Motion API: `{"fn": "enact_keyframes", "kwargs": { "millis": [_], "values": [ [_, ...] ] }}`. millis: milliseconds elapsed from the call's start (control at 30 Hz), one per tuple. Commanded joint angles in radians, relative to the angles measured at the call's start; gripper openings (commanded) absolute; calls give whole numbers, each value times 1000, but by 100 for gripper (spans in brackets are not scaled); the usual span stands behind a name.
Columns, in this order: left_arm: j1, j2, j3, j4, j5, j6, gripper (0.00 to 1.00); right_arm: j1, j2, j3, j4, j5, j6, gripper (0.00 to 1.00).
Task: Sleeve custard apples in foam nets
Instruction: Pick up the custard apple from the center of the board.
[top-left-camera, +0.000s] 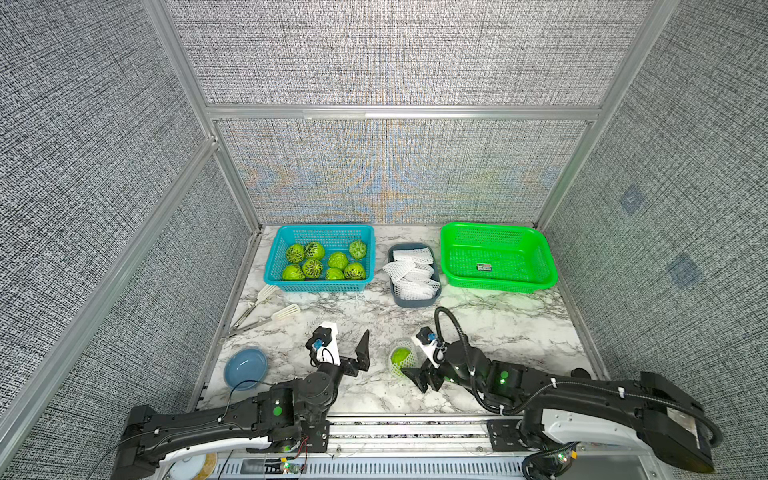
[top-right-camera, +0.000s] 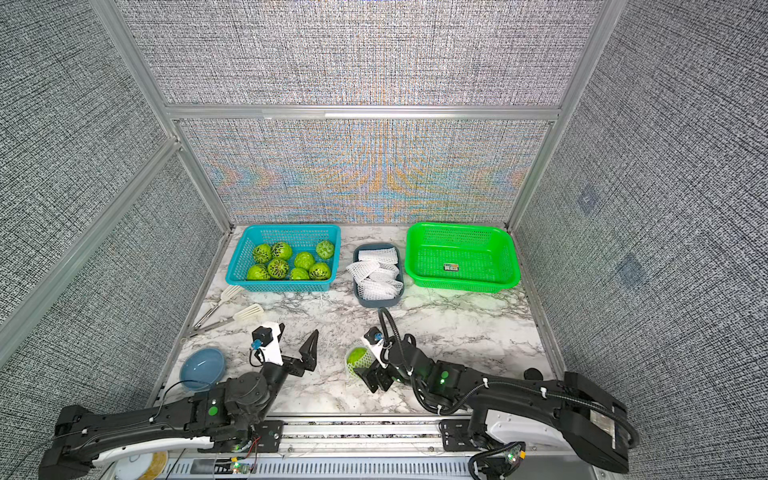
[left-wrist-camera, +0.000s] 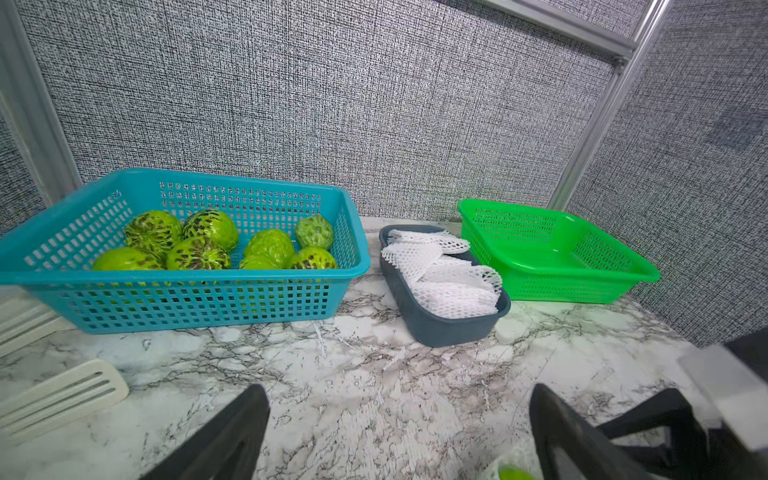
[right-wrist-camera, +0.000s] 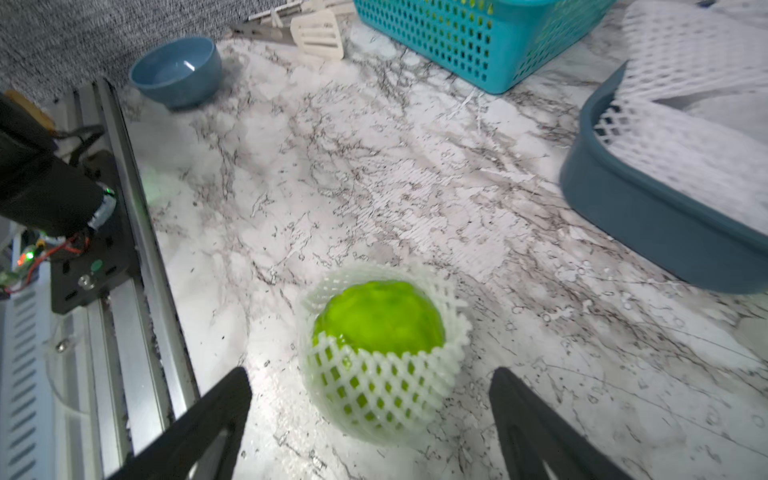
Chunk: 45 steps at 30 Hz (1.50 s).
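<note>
While the left end effector (left-wrist-camera: 399, 390) and right end effector (right-wrist-camera: 370, 370) gape empty, we judge the bumpy green custard apple (right-wrist-camera: 378, 316) in its white foam mesh net (right-wrist-camera: 374, 386) light and bruisable, best gripped across its padded middle.

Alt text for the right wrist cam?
A green custard apple, sleeved most of the way in a white foam net, sits on the marble table just ahead of the open fingers of the right gripper, untouched. Beyond it are a blue bowl, white tongs, a teal basket and a grey tray of nets.
</note>
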Motion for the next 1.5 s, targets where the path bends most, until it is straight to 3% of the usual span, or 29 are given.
{"fn": "enact_keyframes", "kwargs": {
  "millis": [0,300,667,833,1000,1467],
  "values": [
    [15,-12,29,-87,16,40,99,11,52,17,68,24,-43,93],
    [82,76,72,-86,101,42,99,19,177,50,141,42,-3,96],
    [126,103,63,-39,141,67,99,35,146,13,173,146,52,99],
    [140,105,55,-11,156,85,99,36,107,0,168,125,53,99],
    [155,110,51,7,174,91,99,36,164,3,192,67,67,99],
    [169,112,43,20,171,91,99,35,288,52,229,84,86,98]
  ]
}}
